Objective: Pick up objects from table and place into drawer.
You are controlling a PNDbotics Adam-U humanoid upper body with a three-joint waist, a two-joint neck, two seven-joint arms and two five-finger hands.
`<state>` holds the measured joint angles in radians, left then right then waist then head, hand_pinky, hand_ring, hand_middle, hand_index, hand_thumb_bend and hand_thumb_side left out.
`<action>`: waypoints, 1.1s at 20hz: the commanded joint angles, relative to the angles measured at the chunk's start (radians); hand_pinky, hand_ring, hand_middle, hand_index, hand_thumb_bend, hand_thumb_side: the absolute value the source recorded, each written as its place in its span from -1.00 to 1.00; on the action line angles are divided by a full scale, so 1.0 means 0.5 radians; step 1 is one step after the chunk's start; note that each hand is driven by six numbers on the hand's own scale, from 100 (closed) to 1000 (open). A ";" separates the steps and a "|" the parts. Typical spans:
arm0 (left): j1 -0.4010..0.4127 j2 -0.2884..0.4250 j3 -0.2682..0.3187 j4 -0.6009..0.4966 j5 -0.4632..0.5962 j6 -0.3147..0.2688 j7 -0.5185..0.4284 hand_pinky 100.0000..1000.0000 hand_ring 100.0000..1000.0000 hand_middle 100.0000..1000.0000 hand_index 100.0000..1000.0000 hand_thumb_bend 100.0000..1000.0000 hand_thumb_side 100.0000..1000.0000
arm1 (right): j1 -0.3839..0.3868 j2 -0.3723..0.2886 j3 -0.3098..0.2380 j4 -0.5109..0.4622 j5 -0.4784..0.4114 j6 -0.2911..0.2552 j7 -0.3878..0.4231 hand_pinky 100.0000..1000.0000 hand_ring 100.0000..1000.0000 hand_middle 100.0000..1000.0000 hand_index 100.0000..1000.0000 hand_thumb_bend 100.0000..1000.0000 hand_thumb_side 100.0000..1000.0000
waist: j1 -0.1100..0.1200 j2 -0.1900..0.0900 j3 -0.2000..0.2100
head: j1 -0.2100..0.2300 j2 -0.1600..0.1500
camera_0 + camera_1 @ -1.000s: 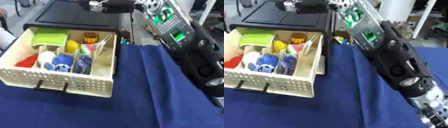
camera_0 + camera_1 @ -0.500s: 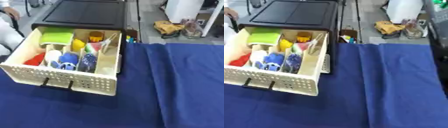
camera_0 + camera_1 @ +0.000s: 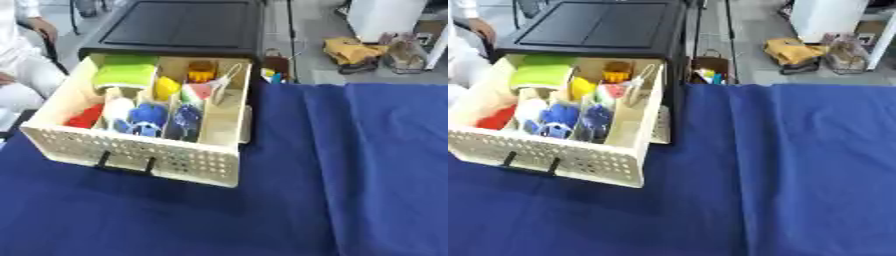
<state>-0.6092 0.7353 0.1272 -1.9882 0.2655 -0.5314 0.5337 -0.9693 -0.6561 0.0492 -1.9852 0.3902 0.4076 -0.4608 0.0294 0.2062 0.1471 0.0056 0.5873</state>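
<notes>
A cream perforated drawer (image 3: 140, 152) stands pulled out of a black cabinet (image 3: 179, 27) at the left. It holds a green thing (image 3: 127, 74), a yellow thing (image 3: 166, 87), an orange thing (image 3: 201, 70), a red thing (image 3: 86, 117), a white thing (image 3: 118, 107) and blue things (image 3: 149, 117). A white strip (image 3: 223, 82) leans in the right-hand compartment. Neither hand shows in either view.
A blue cloth (image 3: 798, 170) covers the table, with a crease running down its middle. Beyond the far edge lie a yellow bag (image 3: 794, 50) and other clutter on the floor. A person in white (image 3: 22, 60) sits at the far left.
The right arm, which reached over the cabinet and filled the right side a second ago, has gone from view. The camera has shifted, so the drawer sits differently in the picture.
</notes>
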 commanded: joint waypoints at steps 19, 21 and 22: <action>0.563 0.952 -0.391 -0.024 -0.334 0.708 -0.481 -0.41 0.14 0.33 0.52 -1.00 1.00 | 0.228 0.014 -0.138 -0.030 0.513 -0.345 -0.501 0.50 0.60 0.28 0.48 -1.00 1.00 | 0.065 -0.077 -0.011 | -0.049 0.068; 0.530 1.000 -0.443 -0.024 -0.381 0.759 -0.628 -0.40 0.14 0.33 0.52 -1.00 1.00 | 0.232 0.015 -0.139 -0.030 0.514 -0.343 -0.501 0.50 0.60 0.28 0.48 -1.00 1.00 | 0.069 -0.081 -0.017 | -0.044 0.067; 0.507 1.020 -0.473 -0.024 -0.404 0.778 -0.710 -0.40 0.15 0.34 0.52 -1.00 1.00 | 0.232 0.016 -0.140 -0.030 0.516 -0.343 -0.501 0.50 0.60 0.28 0.47 -1.00 1.00 | 0.071 -0.082 -0.022 | -0.041 0.067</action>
<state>-0.3405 1.1901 -0.1043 -1.9934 0.0796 -0.1562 0.2202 -0.8435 -0.6361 -0.0088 -1.9857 0.6415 0.2338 -0.7067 0.0639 0.1817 0.1348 -0.0162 0.6152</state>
